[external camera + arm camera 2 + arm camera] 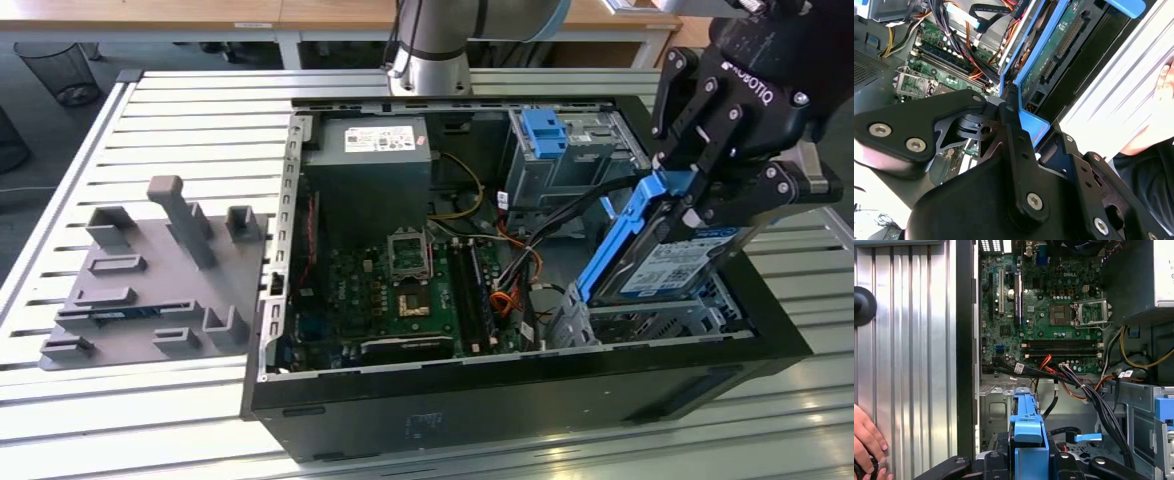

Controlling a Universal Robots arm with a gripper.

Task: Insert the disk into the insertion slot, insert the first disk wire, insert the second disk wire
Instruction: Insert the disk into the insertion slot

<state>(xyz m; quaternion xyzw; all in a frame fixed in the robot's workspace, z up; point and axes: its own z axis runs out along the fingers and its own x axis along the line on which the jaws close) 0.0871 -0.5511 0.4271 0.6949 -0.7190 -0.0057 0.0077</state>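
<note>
In the exterior view my gripper [697, 200] is shut on the disk [663, 258], a silver drive with a white-and-blue label in a bright blue carrier. The disk hangs steeply tilted, its lower end just above the insertion slot [657, 318], a low perforated silver cage at the case's front corner on the exterior view's right. The second wrist view shows the disk's green underside [1054, 55] between my black fingers [1015, 131]. The blue carrier [1026, 432] points toward the cage [996, 407] in the first wrist view. Black and orange cables [1086, 387] lie loose beside it, one ending in a blue plug [1087, 437].
The open computer case holds a motherboard [400, 285], a power supply [367, 150] and a taller grey cage with a blue clip [541, 135]. A grey fixture plate [147, 270] lies on the slatted table [174, 120]. A person's hand [866, 440] rests on the table beside the case.
</note>
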